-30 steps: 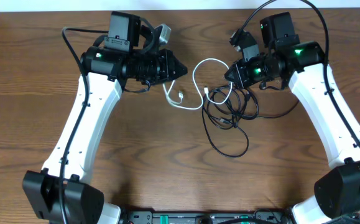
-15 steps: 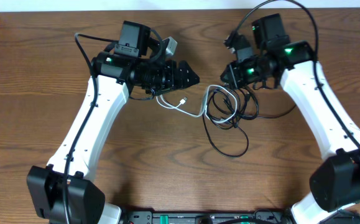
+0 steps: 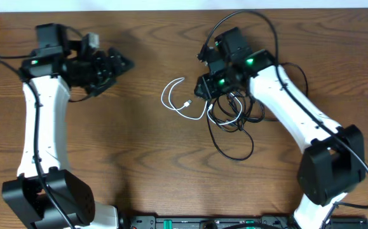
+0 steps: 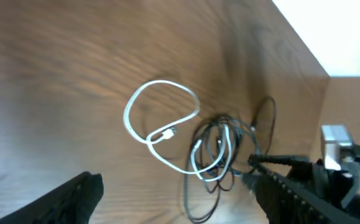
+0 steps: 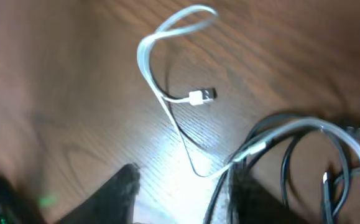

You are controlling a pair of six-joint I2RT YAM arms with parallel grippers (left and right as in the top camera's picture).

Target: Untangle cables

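Observation:
The white cable [image 3: 171, 95] lies in a loop at the table's middle, its plug [image 3: 187, 103] free on the wood. Its other end runs into the tangle of black cables [image 3: 231, 117] to the right. My right gripper [image 3: 202, 90] hovers at the tangle's left edge with its jaws apart. In the right wrist view, bare wood shows inside the right gripper [image 5: 180, 199], and a black cable [image 5: 220, 186] runs along the right finger [image 5: 254, 199]. My left gripper [image 3: 117, 69] is open far to the left, away from the cables. The left wrist view shows the white cable [image 4: 161, 112] beyond the left gripper [image 4: 180, 199].
The right arm [image 3: 285, 102] lies across the right side of the black tangle. The table's far edge [image 3: 171, 9] runs along the top, with a pale wall behind it. Thick robot wiring [image 3: 247, 16] arches above the right wrist.
My left gripper opened, let go of the white cable and swung far left. My right gripper opened and shifted left and down to the tangle's edge. The white cable settled into a loose loop.

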